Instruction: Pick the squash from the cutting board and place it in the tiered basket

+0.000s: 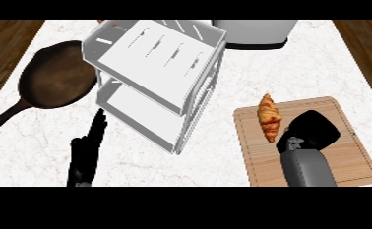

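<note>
At the counter's near right, cutting board (349, 161): wooden, its long side running away from the robot; the pick-up place.
Squash: the only candidate in sight is an orange-brown, ridged, tapered piece (269, 116) that looks more like a croissant. It lies lengthwise on the board's left part, free of any hold.
Right hand (314, 128): hangs over the board's middle, just beside that piece, and seems placed for a sideways approach. I cannot tell whether it is spread or closed, nor whether it hides anything.
Left hand (85, 152): at the lower left, fingers straight and pointing up; resting, holding nothing.
Tiered basket (156, 51): white, two shelves, at the counter's centre, well apart from the board. It is the drop place, and its open upper shelf looks the easier to reach.
Skillet (54, 75): dark, at far left with its handle towards the near edge; outside the likely carry path.
Appliance (254, 34): pale, behind the basket; of no part in the job.
Step, as I judge: approach, nothing lifted yet.
</note>
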